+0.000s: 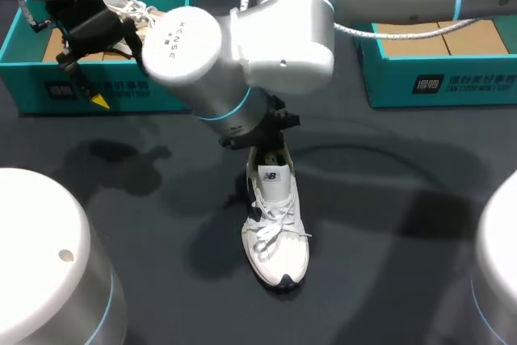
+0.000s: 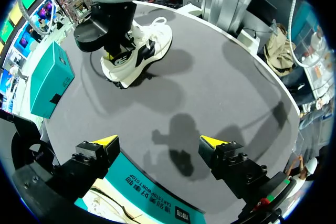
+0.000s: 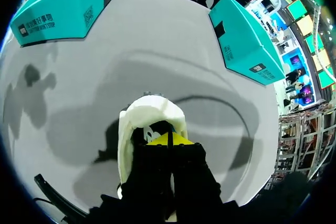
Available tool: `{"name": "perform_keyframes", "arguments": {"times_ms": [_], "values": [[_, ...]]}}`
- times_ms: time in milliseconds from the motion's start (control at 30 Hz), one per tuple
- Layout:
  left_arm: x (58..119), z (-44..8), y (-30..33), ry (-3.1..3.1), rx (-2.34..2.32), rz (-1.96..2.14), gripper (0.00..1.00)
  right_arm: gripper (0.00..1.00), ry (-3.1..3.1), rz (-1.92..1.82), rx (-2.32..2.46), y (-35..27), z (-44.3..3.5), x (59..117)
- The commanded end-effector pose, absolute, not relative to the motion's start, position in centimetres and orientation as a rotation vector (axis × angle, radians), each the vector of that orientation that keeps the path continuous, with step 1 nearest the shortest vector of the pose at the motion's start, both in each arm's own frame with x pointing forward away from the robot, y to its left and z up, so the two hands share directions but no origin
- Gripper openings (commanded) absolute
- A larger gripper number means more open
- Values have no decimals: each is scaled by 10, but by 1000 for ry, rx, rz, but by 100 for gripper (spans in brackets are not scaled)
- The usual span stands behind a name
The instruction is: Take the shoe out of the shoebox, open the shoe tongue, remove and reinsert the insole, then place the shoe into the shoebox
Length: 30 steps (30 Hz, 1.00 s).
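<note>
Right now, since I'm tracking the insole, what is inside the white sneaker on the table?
The right gripper has its yellow tips pressed together inside the white sneaker, behind the tongue. Whether they pinch the insole cannot be seen: the gripper covers the interior.

Bare surface (image 1: 404, 216) rings the shoe (image 1: 277, 236); right arm (image 1: 242, 46) covers its heel; left box (image 1: 40, 90), right box (image 1: 452, 82) line the far edge.
</note>
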<state>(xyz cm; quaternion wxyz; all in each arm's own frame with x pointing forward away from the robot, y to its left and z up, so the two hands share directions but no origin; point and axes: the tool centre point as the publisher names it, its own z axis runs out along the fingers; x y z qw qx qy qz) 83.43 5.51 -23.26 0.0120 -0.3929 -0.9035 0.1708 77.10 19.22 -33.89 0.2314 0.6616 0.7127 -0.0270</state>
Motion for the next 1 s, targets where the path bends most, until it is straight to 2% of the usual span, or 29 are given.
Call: {"name": "perform_keyframes", "arguments": {"times_ms": [33, 300, 733, 1000], "values": [[834, -233, 56, -2818, -1226, 528, 100, 0, 1859, -190, 1753, 209, -353, 770], [834, -233, 56, -2818, -1226, 528, 100, 0, 1812, -264, 1734, 207, -378, 765], [834, -233, 56, -2818, -1226, 528, 100, 0, 1749, -291, 1670, 196, -349, 752], [834, -233, 56, -2818, -1226, 528, 100, 0, 1746, -311, 1662, 177, -361, 758]]}}
